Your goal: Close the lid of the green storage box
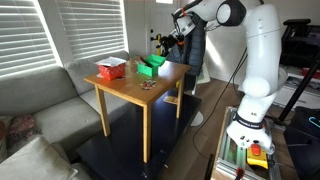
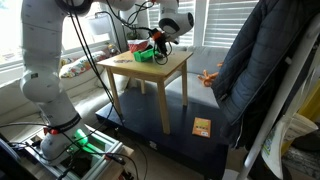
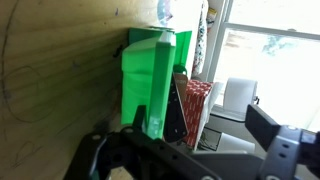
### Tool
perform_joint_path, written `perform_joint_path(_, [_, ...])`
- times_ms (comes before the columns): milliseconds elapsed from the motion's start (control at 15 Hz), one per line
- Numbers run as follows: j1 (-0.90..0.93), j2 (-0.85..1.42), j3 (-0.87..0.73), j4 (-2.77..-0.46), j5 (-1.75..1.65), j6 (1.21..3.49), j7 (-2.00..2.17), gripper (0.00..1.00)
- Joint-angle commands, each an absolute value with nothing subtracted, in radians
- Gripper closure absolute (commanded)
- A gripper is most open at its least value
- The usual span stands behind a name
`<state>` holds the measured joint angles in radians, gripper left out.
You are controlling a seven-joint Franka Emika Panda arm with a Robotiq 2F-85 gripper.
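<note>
The green storage box point(image 1: 150, 69) sits on the wooden table point(image 1: 135, 92) at its far side; it also shows in an exterior view point(image 2: 146, 57) and in the wrist view point(image 3: 138, 85). Its lid point(image 3: 160, 80) stands raised, seen edge-on in the wrist view. My gripper point(image 1: 160, 44) hovers just above and behind the box, also seen in an exterior view point(image 2: 158, 38). In the wrist view the gripper point(image 3: 185, 145) is open and empty, and the lid's edge lies right at the left finger.
A red and white box point(image 1: 110, 68) stands on the table beside the green one point(image 3: 197, 105). Small items point(image 1: 148, 84) lie mid-table. A grey sofa point(image 1: 40, 110) is beside the table. A dark jacket point(image 2: 255, 70) hangs nearby. A small box point(image 2: 202, 127) lies on the dark platform.
</note>
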<state>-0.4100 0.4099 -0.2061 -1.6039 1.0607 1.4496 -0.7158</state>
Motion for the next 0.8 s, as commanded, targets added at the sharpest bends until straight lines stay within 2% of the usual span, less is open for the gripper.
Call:
perform_joint_path(0, [-0.420, 0.394, -0.204, -1.597, 1.103, 1.398, -0.690, 0.00])
perform_joint_path(733, [-0.391, 0.361, -0.202, -1.619, 1.157, 1.392, -0.680, 0.00])
